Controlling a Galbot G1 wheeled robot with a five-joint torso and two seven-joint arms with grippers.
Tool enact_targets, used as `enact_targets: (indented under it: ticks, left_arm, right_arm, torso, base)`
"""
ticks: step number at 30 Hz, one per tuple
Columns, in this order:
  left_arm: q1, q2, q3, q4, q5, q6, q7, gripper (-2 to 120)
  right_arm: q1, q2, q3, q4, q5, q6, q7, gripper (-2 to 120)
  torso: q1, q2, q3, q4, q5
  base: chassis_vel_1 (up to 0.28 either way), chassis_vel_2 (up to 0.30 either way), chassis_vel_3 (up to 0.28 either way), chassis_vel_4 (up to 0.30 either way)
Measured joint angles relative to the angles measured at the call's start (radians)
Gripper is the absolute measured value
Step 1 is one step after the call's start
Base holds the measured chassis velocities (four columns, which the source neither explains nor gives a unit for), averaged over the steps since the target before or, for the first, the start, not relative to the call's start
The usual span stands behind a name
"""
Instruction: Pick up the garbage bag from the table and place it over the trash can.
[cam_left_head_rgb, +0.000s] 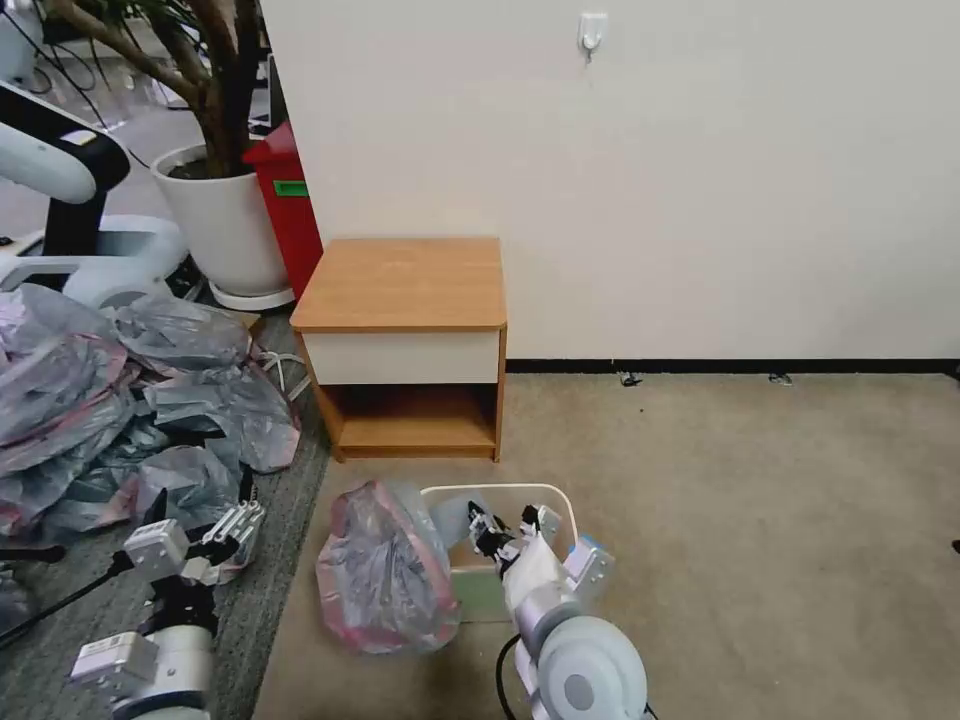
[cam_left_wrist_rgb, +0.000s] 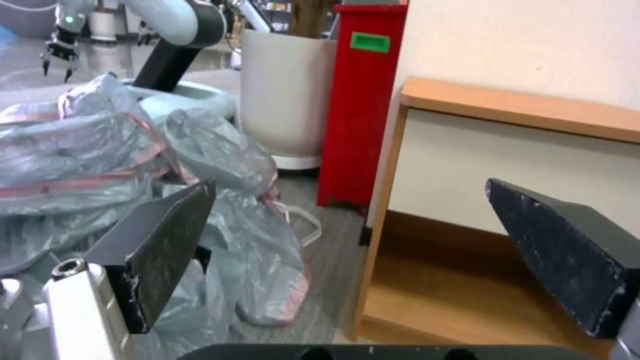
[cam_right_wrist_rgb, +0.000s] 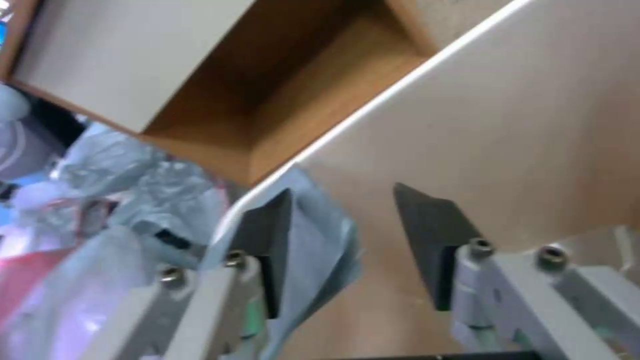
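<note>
Grey, crinkly plastic garbage bag (cam_left_head_rgb: 385, 570) hangs off the cream bin's (cam_left_head_rgb: 560, 505) left rim; right pincer (cam_right_wrist_rgb: 343, 235), spread inside, straddles one fold, likely seating it. Left pincer (cam_left_wrist_rgb: 347, 235) hovers spread nearby.

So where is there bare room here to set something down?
The table top is bare, and so is the carpet to the right of the trash can up to the wall. It is crowded left of the table, where the heap of bags sprawls, and the garbage bag slumps against the can.

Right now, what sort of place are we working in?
Probably an office or lab set up as a mock bedroom: carpet, a nightstand against a plain wall, a potted plant, another robot arm behind.
</note>
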Motion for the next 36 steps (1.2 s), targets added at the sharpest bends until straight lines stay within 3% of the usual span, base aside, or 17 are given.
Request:
enact_targets:
  ticks: [2, 8, 14, 22, 26, 31, 32, 34, 36]
  left_arm:
    - [-0.001, -0.001, 0.007, 0.002, 0.000, 0.000, 0.000, 100]
    - [-0.001, 0.001, 0.008, 0.002, 0.001, 0.001, 0.001, 100]
    - [0.009, 0.006, 0.010, -0.014, 0.001, 0.003, 0.002, 100]
    - [0.028, 0.006, 0.036, -0.033, 0.030, 0.004, 0.011, 100]
    - [0.050, 0.012, 0.046, -0.070, 0.039, 0.014, 0.044, 100]
    - [0.102, 0.074, 0.070, -0.141, -0.015, 0.114, 0.162, 100]
    - [0.102, 0.074, 0.070, -0.141, -0.015, 0.114, 0.162, 100]
    - [0.108, 0.111, 0.077, -0.163, -0.050, 0.223, 0.222, 100]
    - [0.098, 0.144, 0.087, -0.174, -0.107, 0.344, 0.239, 100]
  right_arm:
    - [0.010, -0.008, 0.008, -0.027, -0.016, 0.009, 0.000, 58]
    - [0.022, -0.014, 0.015, -0.046, -0.026, 0.011, 0.001, 75]
    - [0.023, -0.039, 0.033, -0.008, -0.086, 0.015, -0.007, 100]
    - [0.019, -0.074, 0.081, 0.059, -0.164, 0.032, -0.044, 111]
    - [0.017, -0.079, 0.115, 0.081, -0.175, 0.042, -0.048, 114]
    - [0.007, -0.093, 0.149, 0.125, -0.180, 0.051, -0.055, 112]
    - [0.007, -0.093, 0.149, 0.125, -0.180, 0.051, -0.055, 112]
    - [0.001, -0.097, 0.161, 0.142, -0.180, 0.052, -0.057, 109]
    - [-0.005, -0.100, 0.171, 0.154, -0.180, 0.052, -0.057, 106]
  torso:
    - [0.000, 0.000, 0.000, 0.0000, 0.0000]
    - [0.000, 0.000, 0.000, 0.0000, 0.0000]
    - [0.000, 0.000, 0.000, 0.0000, 0.0000]
    - [0.000, 0.000, 0.000, 0.0000, -0.0001]
    - [0.000, 0.000, 0.000, 0.0000, 0.0000]
    - [0.000, 0.000, 0.000, 0.0001, 0.0000]
    - [0.000, 0.000, 0.000, 0.0001, 0.0000]
    - [0.000, 0.000, 0.000, 0.0000, 0.0000]
    - [0.000, 0.000, 0.000, 0.0001, 0.0000]
  base:
    - [0.000, 0.000, 0.000, 0.000]
    - [0.000, 0.000, 0.000, 0.000]
    - [0.000, 0.000, 0.000, 0.000]
    - [0.000, 0.000, 0.000, 0.000]
    - [0.000, 0.000, 0.000, 0.000]
    - [0.000, 0.000, 0.000, 0.000]
    - [0.000, 0.000, 0.000, 0.000]
    - [0.000, 0.000, 0.000, 0.000]
    - [0.000, 0.000, 0.000, 0.000]
